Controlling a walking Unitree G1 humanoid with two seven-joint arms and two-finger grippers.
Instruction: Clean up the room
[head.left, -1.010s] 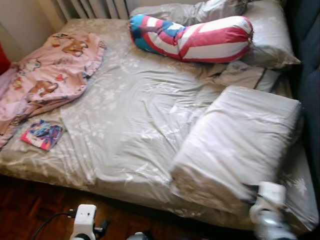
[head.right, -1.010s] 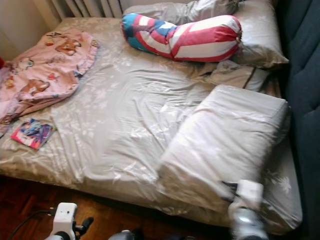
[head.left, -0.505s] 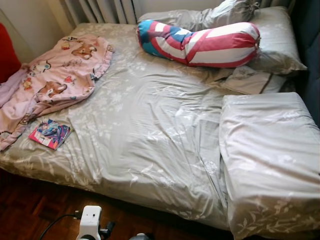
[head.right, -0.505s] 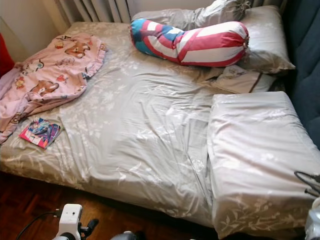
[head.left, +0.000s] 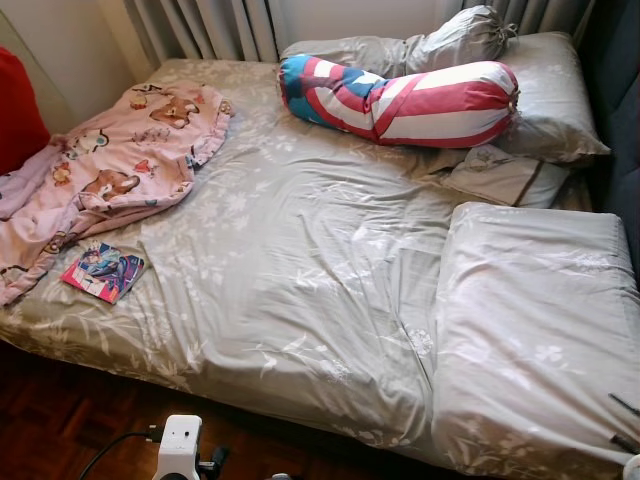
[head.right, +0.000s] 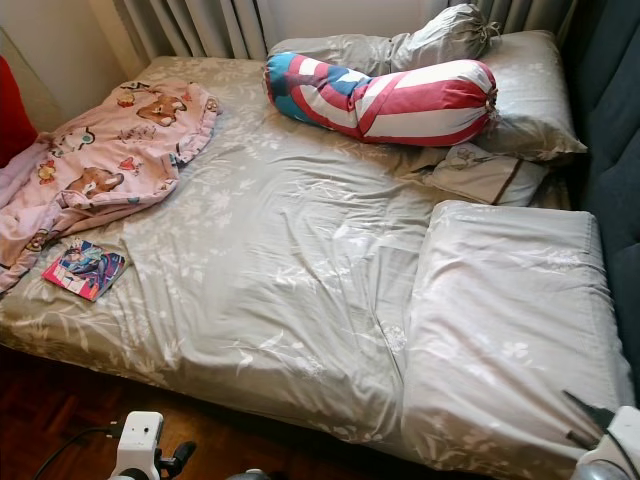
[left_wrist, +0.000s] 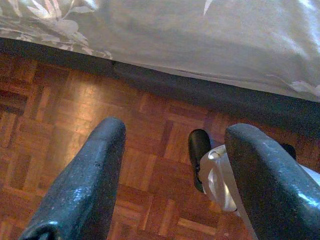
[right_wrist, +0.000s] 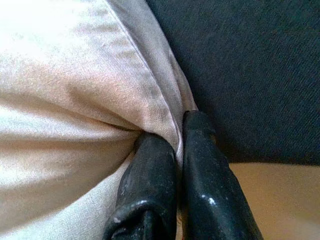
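I see the big grey floral pillow (head.right: 510, 330) lying flat at the right side of the bed (head.right: 290, 250), its seamed edge pinched between my right gripper (right_wrist: 177, 145) fingers, which are closed on the fabric. A pink bear-print blanket (head.right: 105, 150) lies crumpled over the bed's far left corner. Just in front of it, near the left edge, lies a small colourful book (head.right: 83, 270), flat on the grey sheet.
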